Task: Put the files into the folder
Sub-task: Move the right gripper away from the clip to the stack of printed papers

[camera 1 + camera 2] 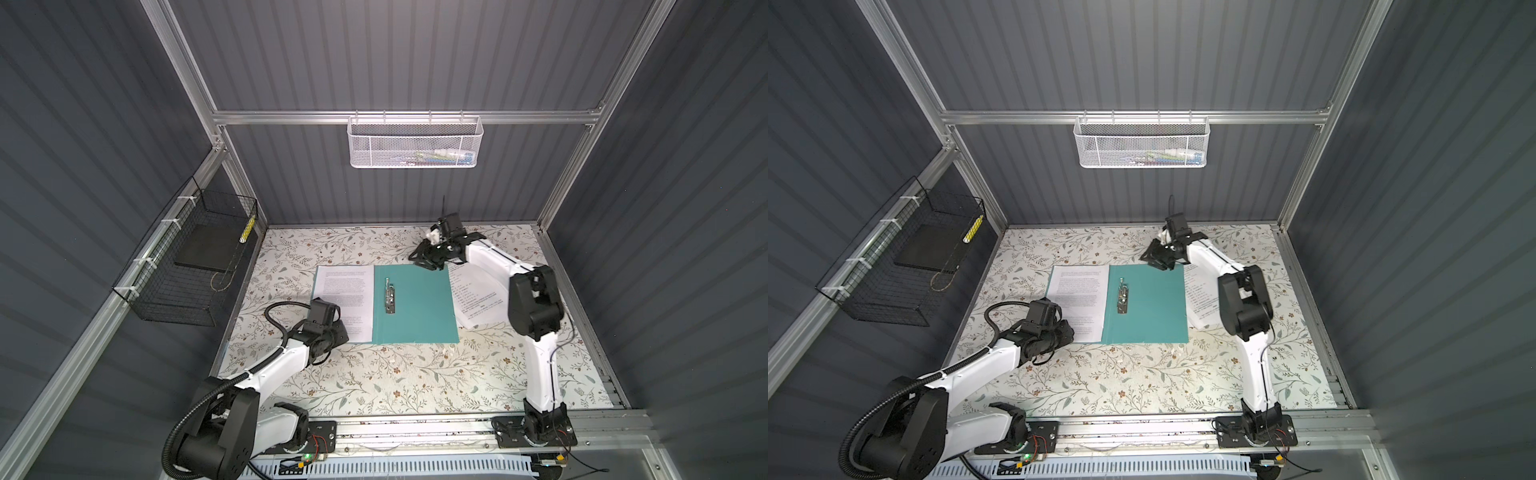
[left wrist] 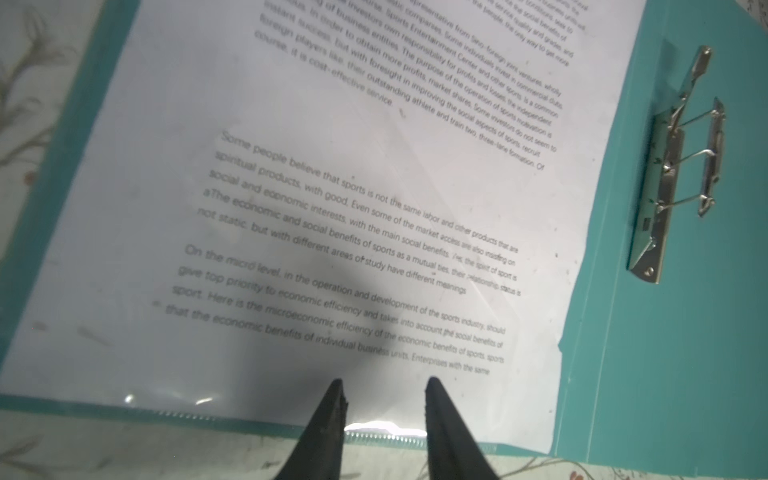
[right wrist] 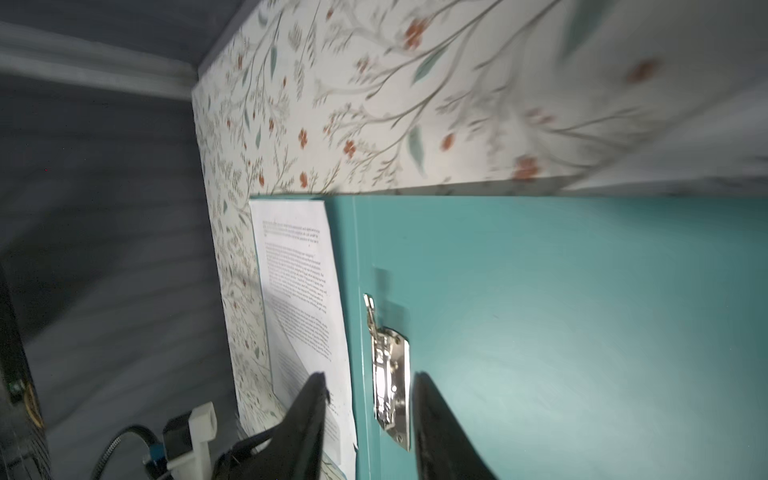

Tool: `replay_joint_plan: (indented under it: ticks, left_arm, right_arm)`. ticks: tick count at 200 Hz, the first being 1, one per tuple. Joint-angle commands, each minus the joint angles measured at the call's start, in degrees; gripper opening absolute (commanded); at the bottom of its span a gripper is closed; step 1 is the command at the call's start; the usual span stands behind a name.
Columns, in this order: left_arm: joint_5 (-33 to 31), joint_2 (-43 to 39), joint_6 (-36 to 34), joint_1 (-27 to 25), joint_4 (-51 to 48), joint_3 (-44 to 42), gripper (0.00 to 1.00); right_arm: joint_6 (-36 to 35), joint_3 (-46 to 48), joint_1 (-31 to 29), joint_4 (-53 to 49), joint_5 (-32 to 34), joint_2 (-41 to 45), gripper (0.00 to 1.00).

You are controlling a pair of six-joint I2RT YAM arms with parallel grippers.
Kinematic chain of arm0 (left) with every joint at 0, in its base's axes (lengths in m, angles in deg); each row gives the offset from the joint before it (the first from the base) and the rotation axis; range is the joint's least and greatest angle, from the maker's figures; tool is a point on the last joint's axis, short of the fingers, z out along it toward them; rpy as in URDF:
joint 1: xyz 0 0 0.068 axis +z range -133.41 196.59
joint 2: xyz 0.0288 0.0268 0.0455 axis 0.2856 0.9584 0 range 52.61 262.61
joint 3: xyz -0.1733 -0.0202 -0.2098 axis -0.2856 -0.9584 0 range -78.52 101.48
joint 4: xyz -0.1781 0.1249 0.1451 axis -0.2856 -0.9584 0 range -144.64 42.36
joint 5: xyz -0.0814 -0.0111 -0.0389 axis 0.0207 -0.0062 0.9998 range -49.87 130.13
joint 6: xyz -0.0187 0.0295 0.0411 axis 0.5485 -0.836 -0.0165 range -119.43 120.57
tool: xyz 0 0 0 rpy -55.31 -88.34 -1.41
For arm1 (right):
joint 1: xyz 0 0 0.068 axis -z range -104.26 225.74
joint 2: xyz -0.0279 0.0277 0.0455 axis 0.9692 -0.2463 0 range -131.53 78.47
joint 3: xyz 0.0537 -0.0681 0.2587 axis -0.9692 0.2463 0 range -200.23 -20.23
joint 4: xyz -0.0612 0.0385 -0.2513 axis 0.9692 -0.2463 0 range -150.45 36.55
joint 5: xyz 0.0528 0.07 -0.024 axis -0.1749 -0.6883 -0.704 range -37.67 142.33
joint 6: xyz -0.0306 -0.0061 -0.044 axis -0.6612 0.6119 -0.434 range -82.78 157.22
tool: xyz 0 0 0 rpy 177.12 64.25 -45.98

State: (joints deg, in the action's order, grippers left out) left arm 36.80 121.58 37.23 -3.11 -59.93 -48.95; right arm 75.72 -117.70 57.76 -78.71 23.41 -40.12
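Teal folder (image 1: 419,307) lies open on your desk (image 1: 374,382). A filed sheet (image 1: 345,291) rests on its left flap; a loose sheet (image 1: 473,299) lies outside, just beside its right edge. Your left hand (image 2: 384,399) and right hand (image 3: 368,382) are both part-open and empty.

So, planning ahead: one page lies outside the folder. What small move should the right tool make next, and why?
Probably swing the right tool over to the loose sheet on the table beside the open folder: the tool is open and empty, and the other sheet lies on the folder.
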Motion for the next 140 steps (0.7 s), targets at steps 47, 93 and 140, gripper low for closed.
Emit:
replay_joint_plan:
  ticks: [47, 93, 140]
  left_arm:
    - [0.4, -1.5, -5.1, 0.3, -7.0, 17.0, 0.6]
    - [8.9, 7.4, -8.3, 0.0, -2.7, 25.6, 0.7]
    - [11.8, 9.2, -9.1, -0.3, 0.1, 25.5, 0.71]
  right_arm:
    - [-14.7, 18.8, 22.1, -7.8, 20.4, 18.2, 0.56]
    - [-23.6, 13.9, 28.6, -12.7, 6.1, 9.2, 0.63]
    - [-34.0, 5.7, 29.6, -16.8, 6.7, 3.5, 0.65]
